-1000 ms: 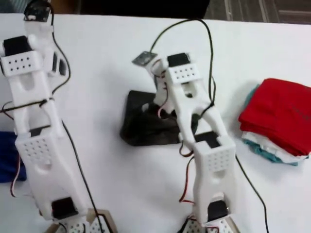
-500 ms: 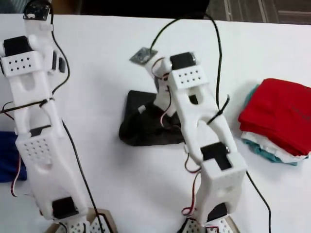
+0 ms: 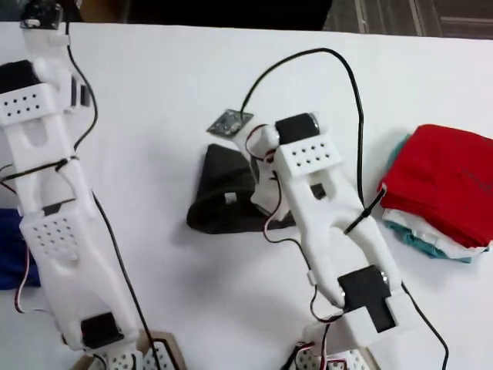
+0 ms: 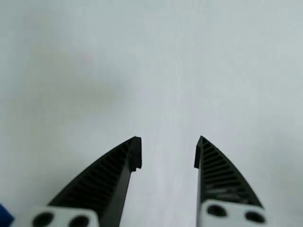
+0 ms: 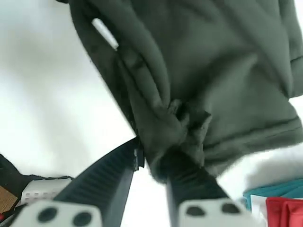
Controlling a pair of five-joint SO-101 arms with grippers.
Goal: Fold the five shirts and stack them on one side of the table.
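Right gripper [image 5: 154,164] pinches the dark shirt [image 5: 213,71] (left gripper [image 4: 168,153] spread).

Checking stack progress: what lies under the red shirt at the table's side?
Under the red shirt a white layer and a teal layer peek out at the edge; anything else beneath is covered.
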